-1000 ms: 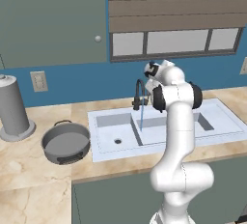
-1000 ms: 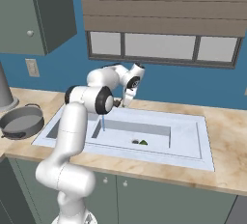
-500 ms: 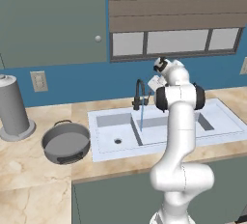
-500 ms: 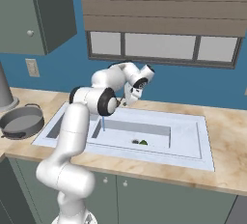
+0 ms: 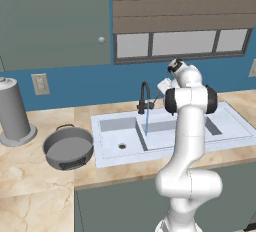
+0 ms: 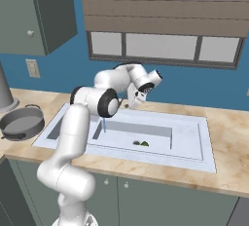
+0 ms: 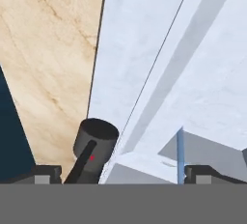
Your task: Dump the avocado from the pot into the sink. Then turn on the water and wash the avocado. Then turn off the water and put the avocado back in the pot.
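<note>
— Sink (image 6: 204, 137) first: why is water (image 5: 146, 121) falling from the faucet (image 5: 144, 96)?
— I have it running to rinse; the stream lands right of the divider.
— And the pot (image 5: 69, 148)?
— Parked empty on the left counter for later.
— Gripper (image 6: 132, 101)?
— Fingers spread, holding nothing, beside the faucet.
— Avocado (image 6: 144, 143)?
— Lying in the right basin.

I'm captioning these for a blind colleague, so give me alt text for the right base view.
A white robot arm reaches over a pale double-basin sink, its gripper near the faucet as a thin stream of water runs. A small green avocado lies in the basin, and a grey pot sits on the counter at left.
</note>
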### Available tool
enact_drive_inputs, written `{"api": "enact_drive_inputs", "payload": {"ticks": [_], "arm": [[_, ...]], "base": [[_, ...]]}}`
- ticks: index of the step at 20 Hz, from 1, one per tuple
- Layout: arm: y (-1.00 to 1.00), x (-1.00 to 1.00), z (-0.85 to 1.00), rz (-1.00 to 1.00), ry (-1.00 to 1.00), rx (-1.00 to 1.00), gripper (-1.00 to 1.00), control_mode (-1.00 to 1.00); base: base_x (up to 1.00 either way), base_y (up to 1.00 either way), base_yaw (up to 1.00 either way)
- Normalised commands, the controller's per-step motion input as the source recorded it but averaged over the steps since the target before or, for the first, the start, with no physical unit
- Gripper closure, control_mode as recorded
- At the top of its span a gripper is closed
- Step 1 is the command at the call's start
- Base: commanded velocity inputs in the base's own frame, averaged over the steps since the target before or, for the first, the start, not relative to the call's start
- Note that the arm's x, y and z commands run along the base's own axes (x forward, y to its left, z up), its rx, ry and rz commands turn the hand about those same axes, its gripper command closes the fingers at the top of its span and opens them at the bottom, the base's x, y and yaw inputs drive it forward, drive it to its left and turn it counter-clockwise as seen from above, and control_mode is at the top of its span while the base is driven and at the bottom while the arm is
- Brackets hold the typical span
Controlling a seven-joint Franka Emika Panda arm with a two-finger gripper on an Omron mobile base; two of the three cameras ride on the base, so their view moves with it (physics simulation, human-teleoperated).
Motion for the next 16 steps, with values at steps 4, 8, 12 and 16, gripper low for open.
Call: {"api": "enact_drive_inputs", "payload": {"ticks": [4, 8, 12, 16], "arm": [[-0.36, -0.81, 0.87, -0.06, -0.27, 0.17, -1.0, -1.0], [-0.02, -1.0, 0.77, -0.05, -0.38, 0.08, -1.0, -1.0], [0.0, -0.89, 0.41, -0.06, -0.32, 0.01, -1.0, -1.0], [-0.01, -0.52, -0.08, -0.14, -0.06, 0.0, -1.0, -1.0]], "base": [[0.0, 0.0, 0.0], [0.0, 0.0, 0.0], [0.0, 0.0, 0.0], [0.0, 0.0, 0.0]]}}
